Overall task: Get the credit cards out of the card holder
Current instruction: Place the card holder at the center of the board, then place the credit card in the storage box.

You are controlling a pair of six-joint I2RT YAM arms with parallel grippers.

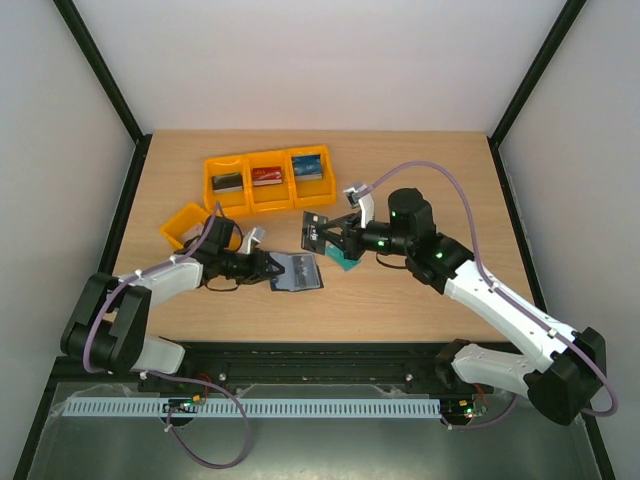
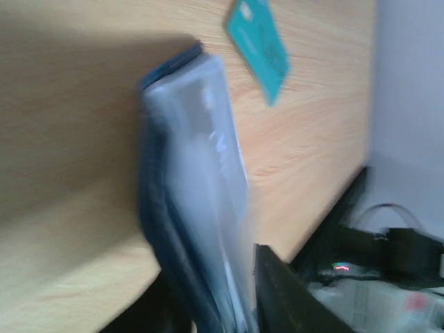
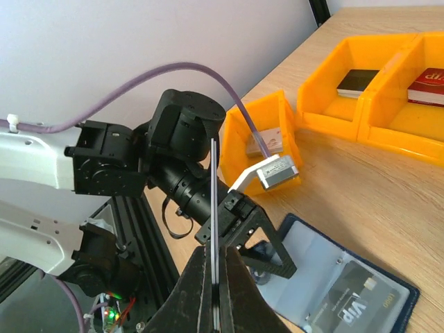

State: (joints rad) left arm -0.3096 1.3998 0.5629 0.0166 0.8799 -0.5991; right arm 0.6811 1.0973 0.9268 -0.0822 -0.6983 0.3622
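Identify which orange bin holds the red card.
The middle bin of the joined row of three holds the red card. Its neighbours hold a dark card and a blue card; the separate bin holds a pale card.

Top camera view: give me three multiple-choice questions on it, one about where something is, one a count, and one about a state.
1. Where is the teal card?
A) in an orange bin
B) in a sleeve of the holder
C) on the table by the right pincer

2. How many compartments are in the back row of orange bins?
A) two
B) three
C) five

3. The right pincer is:
A) shut on a dark card
B) wide open and empty
C) shut on the teal card

Answers:
1 C: it lies on bare wood, outside the open card holder.
2 B: three compartments sit side by side.
3 A: the right wrist view shows the pincer closed on a thin card seen edge-on.
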